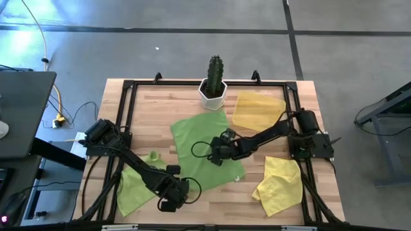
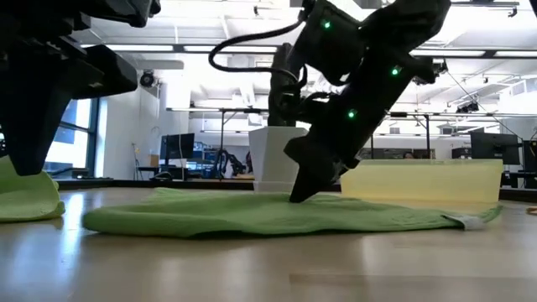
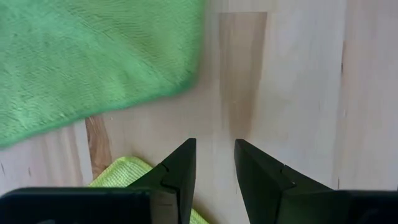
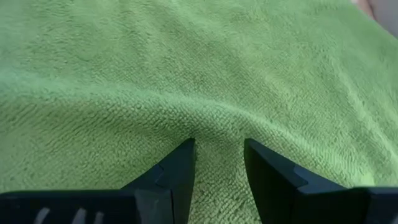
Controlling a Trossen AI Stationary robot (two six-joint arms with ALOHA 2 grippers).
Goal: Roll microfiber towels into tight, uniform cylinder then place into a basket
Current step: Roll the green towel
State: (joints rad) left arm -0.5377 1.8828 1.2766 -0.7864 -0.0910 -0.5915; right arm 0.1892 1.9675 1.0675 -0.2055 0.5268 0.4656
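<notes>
Flat green towel: spread mid-counter, just in front of the cactus pot, not yet rolled.
Right end effector: tips down on that towel, fingers narrowly parted, nothing pinched.
Left end effector: over bare counter beside the towel's edge, narrow gap, empty.
Other towels: crumpled green front-left, yellow front-right.
Basket: back-right, empty.
Risk: pressing without a pinch probably drags or bunches the cloth, giving a loose, uneven roll.

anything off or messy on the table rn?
Nothing rolled yet. Yellow towel lies crumpled near the right front corner, one green towel is bunched under the left arm; the other green towel lies spread flat mid-table. Basket is empty, cactus pot upright.
</notes>
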